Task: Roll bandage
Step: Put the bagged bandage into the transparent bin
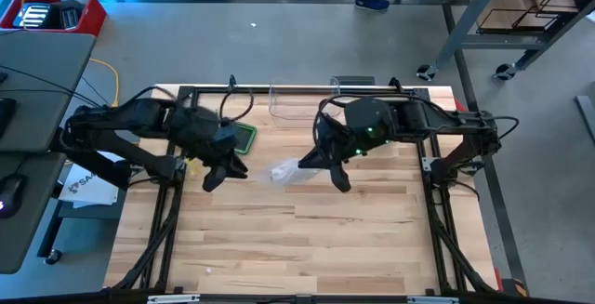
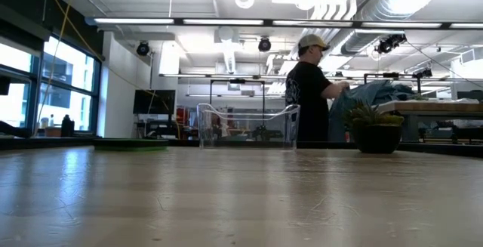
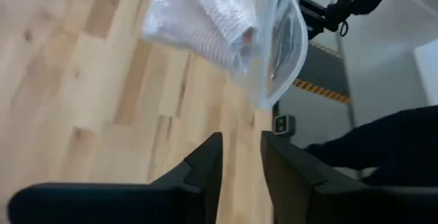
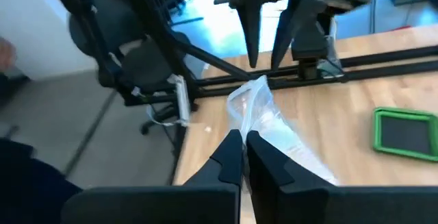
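Bandage is seen sealed inside a clear plastic bag, held up off the table approx. mid-way between the two arms. Handling, as judged: v. light, soft woven roll, no stiffness; the film round it is slick and crinkly, so a pinch on the film alone could slip or just tent the bag. Nothing fragile. Best hold is judged to be the bag's loose edge for lifting, or across the bulk of the roll for a firm grip.

Right gripper is held high over the table, jaws pressed together, and the bag's gathered end is seen just ahead of the tips, film running down between and under them — a pinch on the bag edge is indicated, though how much film is caught can't be told. Wrist is angled down and forward towards the left arm's side.

Left gripper is held just short of the bag's other end, jaws narrowly parted with a slim gap, nothing between them; bag sits ahead of the tips, not touching. A green tray lies off to the side of the right jaws, well apart from the bag.
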Controlling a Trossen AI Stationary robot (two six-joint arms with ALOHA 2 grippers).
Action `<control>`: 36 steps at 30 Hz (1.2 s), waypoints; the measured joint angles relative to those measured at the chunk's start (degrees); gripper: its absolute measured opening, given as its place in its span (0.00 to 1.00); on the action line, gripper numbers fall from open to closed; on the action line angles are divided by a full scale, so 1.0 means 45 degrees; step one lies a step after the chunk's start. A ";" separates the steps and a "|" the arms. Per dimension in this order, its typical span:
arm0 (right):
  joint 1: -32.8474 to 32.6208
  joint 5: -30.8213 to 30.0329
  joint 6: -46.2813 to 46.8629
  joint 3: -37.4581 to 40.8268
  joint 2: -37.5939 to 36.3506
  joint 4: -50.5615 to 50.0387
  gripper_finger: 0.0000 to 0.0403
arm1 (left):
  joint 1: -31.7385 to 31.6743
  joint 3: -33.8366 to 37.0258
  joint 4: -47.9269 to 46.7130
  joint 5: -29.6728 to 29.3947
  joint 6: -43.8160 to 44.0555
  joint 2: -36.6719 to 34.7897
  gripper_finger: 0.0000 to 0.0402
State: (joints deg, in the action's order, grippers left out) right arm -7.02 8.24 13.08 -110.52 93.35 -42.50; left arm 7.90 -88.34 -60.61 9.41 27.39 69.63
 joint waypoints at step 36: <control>0.0404 0.0483 0.0656 0.0000 -0.0081 0.2492 0.00 | 0.3576 0.0399 0.2458 -0.6848 -0.2259 -0.0926 0.56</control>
State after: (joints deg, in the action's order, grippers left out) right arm -5.20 10.41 16.03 -110.52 92.99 -31.29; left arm 23.99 -86.54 -49.55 -21.40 17.22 65.47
